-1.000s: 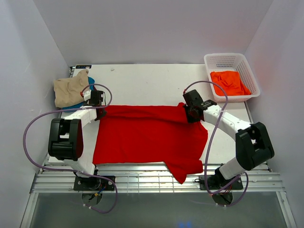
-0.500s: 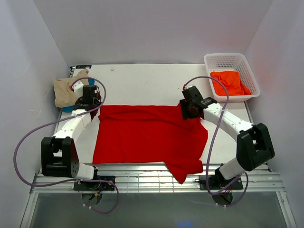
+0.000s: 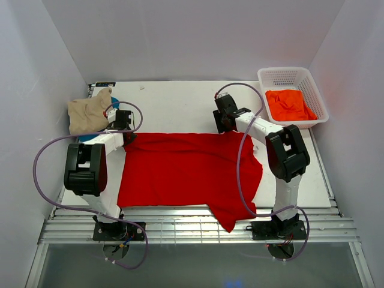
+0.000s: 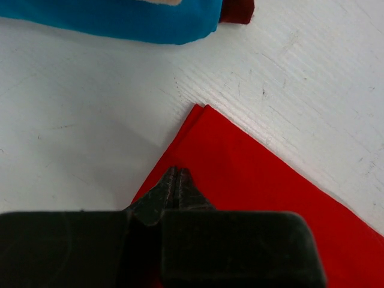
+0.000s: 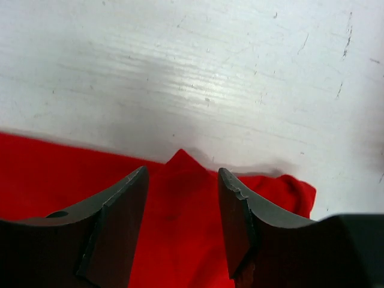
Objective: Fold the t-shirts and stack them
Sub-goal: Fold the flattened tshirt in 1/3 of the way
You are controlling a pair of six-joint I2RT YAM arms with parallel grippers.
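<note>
I read the left gripper (image 4: 177,178) as closed, fingers pressed together. Its tips are down on the bright red soft cloth t-shirt (image 3: 192,171), just inside its far-left corner. I can't tell if any cloth is pinched, because the black gripper body blocks the lower part of that wrist view.

The right gripper (image 5: 182,171) has its fingers apart and grips nothing. It straddles a small raised peak on the shirt's far edge.

From above, both sets of fingertips are too small for me to make out.

The red shirt lies spread nearly flat across the middle of the white table (image 3: 180,102), with one sleeve trailing toward the near edge.

A crumpled tan cloth shirt (image 3: 87,114) sits at far left on a teal blue shirt (image 4: 120,18). A scrap of dark red cloth (image 4: 237,11) is cut off at the frame edge.

A bright orange shirt (image 3: 290,103) sits bunched in the white plastic lattice basket (image 3: 294,71) at far right.
</note>
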